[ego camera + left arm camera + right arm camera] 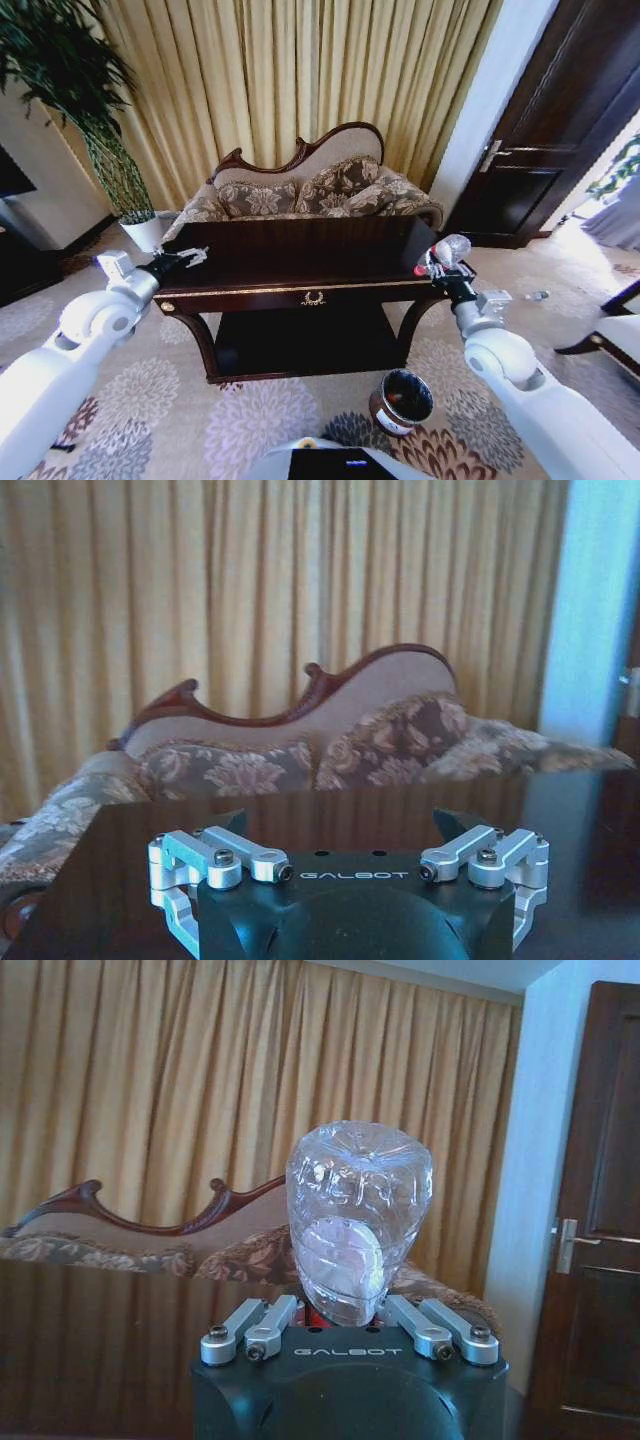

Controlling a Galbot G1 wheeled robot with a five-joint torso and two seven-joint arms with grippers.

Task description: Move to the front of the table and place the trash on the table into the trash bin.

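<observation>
sofa (320, 185) behind table (300, 262), trash bin (401, 400) before it

Both white arms extend forward. Left claw (196, 256), black with silver linkages, is level at the left end of the table, fingers spread wide apart. Right claw (432, 268) at the right end, fingers closed around a clear plastic bottle (358, 1222), held raised.
</observation>
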